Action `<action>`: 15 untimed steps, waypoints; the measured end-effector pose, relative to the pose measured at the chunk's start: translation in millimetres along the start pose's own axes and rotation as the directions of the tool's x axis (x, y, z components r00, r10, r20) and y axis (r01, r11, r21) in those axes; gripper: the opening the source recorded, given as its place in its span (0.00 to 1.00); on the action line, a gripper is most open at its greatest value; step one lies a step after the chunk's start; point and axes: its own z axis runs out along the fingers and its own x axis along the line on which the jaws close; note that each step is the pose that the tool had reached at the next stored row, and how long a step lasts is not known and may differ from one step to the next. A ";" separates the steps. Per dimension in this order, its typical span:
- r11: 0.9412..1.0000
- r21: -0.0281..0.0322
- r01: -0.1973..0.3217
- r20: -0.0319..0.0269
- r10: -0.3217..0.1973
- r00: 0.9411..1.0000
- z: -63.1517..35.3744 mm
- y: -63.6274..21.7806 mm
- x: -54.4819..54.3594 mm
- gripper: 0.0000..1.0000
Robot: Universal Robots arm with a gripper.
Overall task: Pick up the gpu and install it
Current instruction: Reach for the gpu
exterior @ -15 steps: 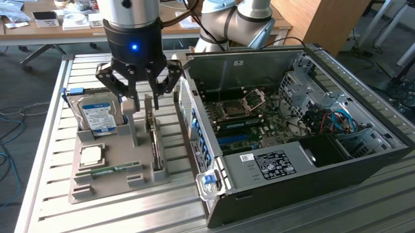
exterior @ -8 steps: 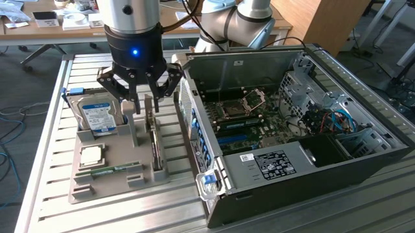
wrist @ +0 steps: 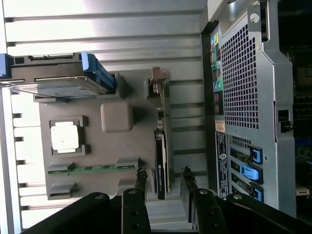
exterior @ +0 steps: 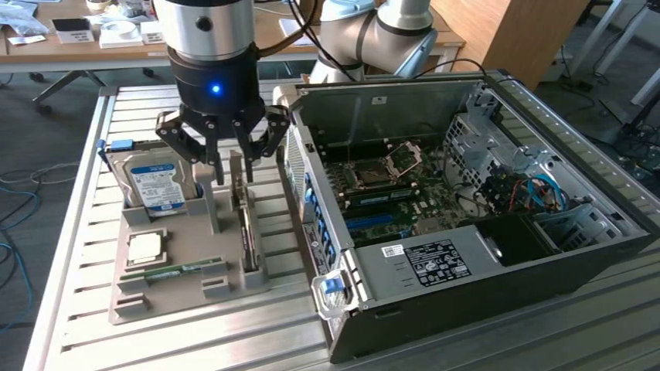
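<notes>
1. Under everything sits a grey metal table made of long slats.
2. On the exterior view's right, a big black computer case lies on the table. Its side is off, so the green board and wires inside can be seen. The case holds no card yet.
3. Above the exterior view's left part of the table hangs the robot arm's black end effector. Its fingers are partly open and it holds nothing. It hangs right over the gpu. In the wrist view the card lines up between the two fingers, with a gap on each side.
4. A flat grey tray lies on the table just beside the case, on the exterior view's left of it. It carries all the small parts.
5. A silver hard drive with a blue and white label stands tilted at the far left of the tray.
6. The gpu is a thin black card. It stands on its edge in a slot along the tray's right side, the side next to the case.
7. A narrow green memory stick lies in a slot near the front of the tray.
8. A small square silver chip lies flat between the hard drive and the memory stick.
</notes>
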 end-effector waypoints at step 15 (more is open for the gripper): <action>1.000 0.000 0.000 0.000 0.000 1.000 23.2 -1.1 0.5 0.42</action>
